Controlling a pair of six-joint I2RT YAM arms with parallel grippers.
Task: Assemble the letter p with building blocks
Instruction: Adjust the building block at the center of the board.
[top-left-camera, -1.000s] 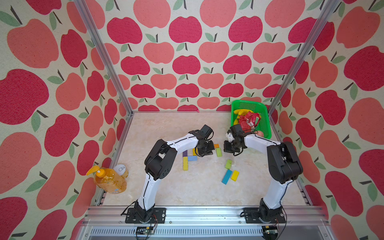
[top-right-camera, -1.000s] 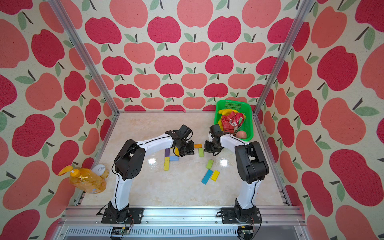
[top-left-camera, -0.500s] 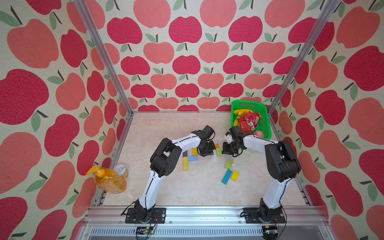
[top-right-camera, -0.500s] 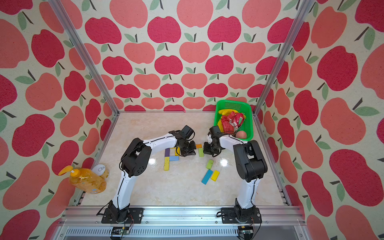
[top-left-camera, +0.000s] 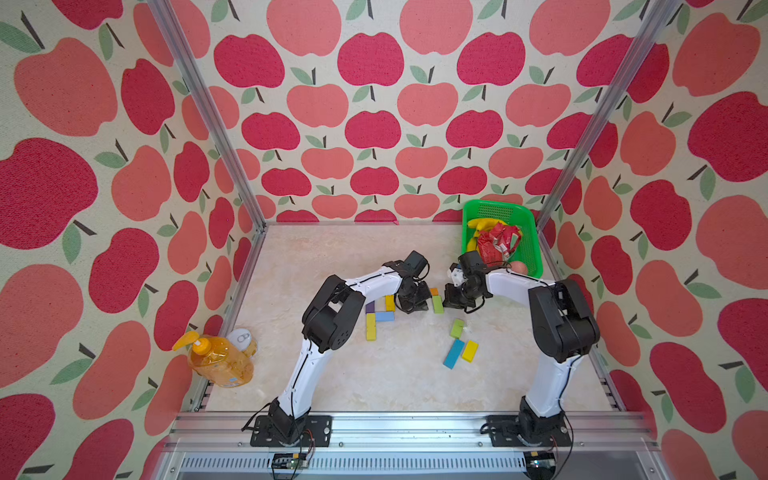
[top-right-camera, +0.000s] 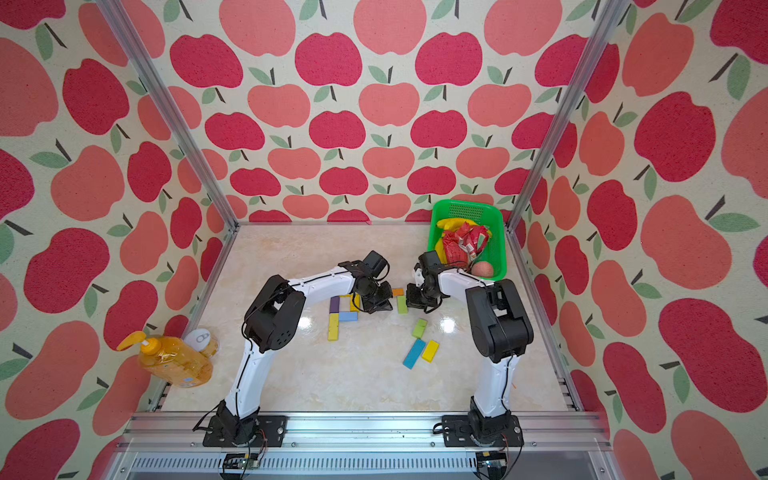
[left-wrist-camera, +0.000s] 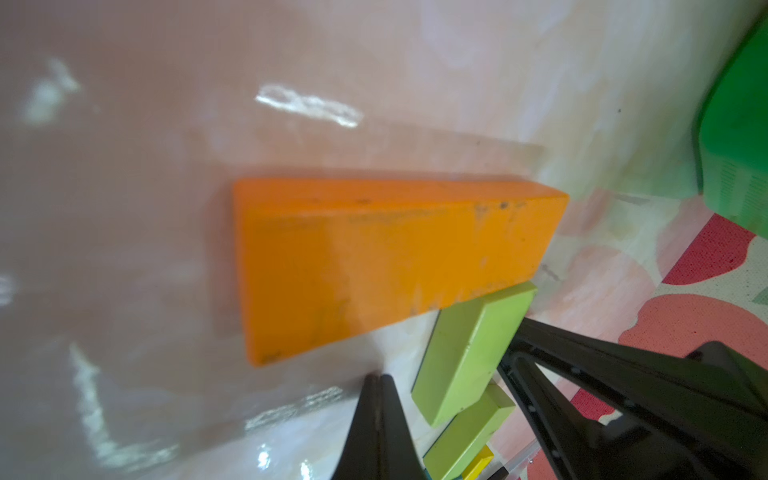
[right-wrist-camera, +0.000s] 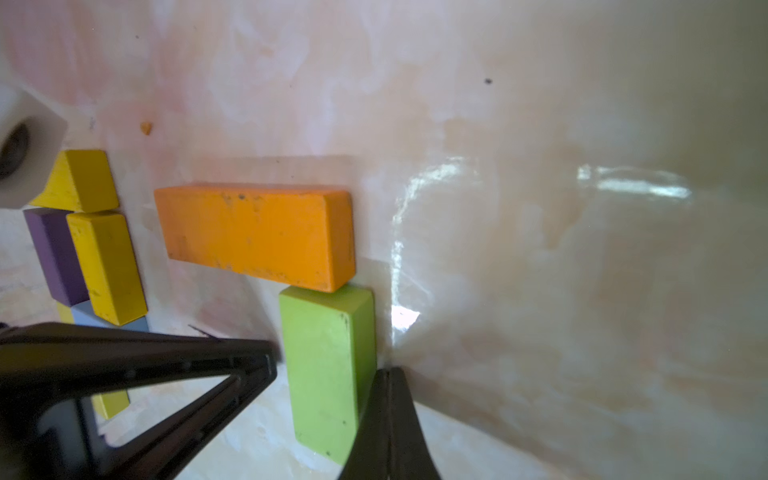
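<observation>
Apple-print walls close in a pale marble tabletop (top-left-camera: 374, 386). At its far right sits a green basket (top-left-camera: 528, 232) holding fruit and a red packet. At the near left stand an orange soap bottle (top-left-camera: 216, 361) and a can (top-left-camera: 241, 337).

Mid-table, both arms reach inward. The left gripper (top-left-camera: 422, 306) and right gripper (top-left-camera: 449, 300) are each clenched on nothing. Their pinched tips are down at the table on either side of a light green block (top-left-camera: 437, 304). The wrist views show the tips close against its long sides, but I cannot tell if they touch. An orange block (right-wrist-camera: 257, 232) lies crosswise on the far side, and the green block's far end butts against its right end, making an L. From above, the left gripper hides most of the orange block.

Just left lies a butted, P-like cluster, partly under the left arm. It is made of a purple block (top-left-camera: 370, 307), a short yellow block (top-left-camera: 390, 302), a light blue block (top-left-camera: 384, 316), a long yellow block (top-left-camera: 371, 327) and another yellow block at the far end.

Nearer and to the right lie a second green block (top-left-camera: 457, 328), a blue block (top-left-camera: 454, 353) and a small yellow block (top-left-camera: 470, 350). The last two lie side by side.
</observation>
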